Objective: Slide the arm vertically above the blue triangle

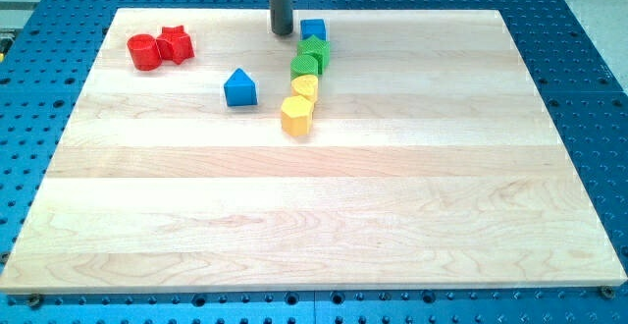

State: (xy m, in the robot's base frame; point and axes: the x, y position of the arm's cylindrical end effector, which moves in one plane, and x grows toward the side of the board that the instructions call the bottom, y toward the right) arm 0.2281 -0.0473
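The blue triangle [239, 88] lies on the wooden board [314, 216] at the upper left of middle. My tip [283, 32] is at the view's top, above and to the right of the blue triangle, well apart from it. A blue cube [313, 29] sits just right of my tip, close to it. Below the cube runs a column: two green blocks [314, 49] [305, 66], then a yellow block [305, 87] and a yellow hexagon [296, 116].
A red cylinder [144, 52] and a red star [176, 44] sit together at the upper left. The board lies on a blue perforated table [589, 88]. The arm's mount shows at the top edge.
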